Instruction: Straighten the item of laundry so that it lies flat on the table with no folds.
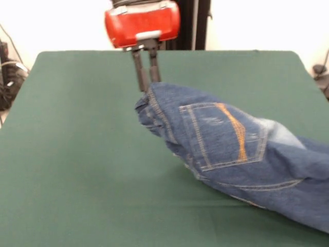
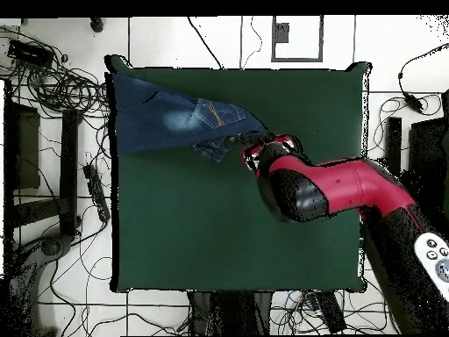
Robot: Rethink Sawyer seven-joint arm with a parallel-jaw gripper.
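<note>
claw pinched shut on jeans waistband | jeans lifted, bunched | table | no legible txt

1 camera looks low and close across the table; 1 looks straight down from high above it; both share its green top.

The arm is showing up glossy red over black, thick and rounded, with a black oval patch set into its bulbous end. Farther back, a dark link is carrying a pale grey panel with small buttons. In the front view the wrist block is gleaming red with a grey plate underneath, and the hand is showing two thin, straight black fingers hanging from it.
</note>
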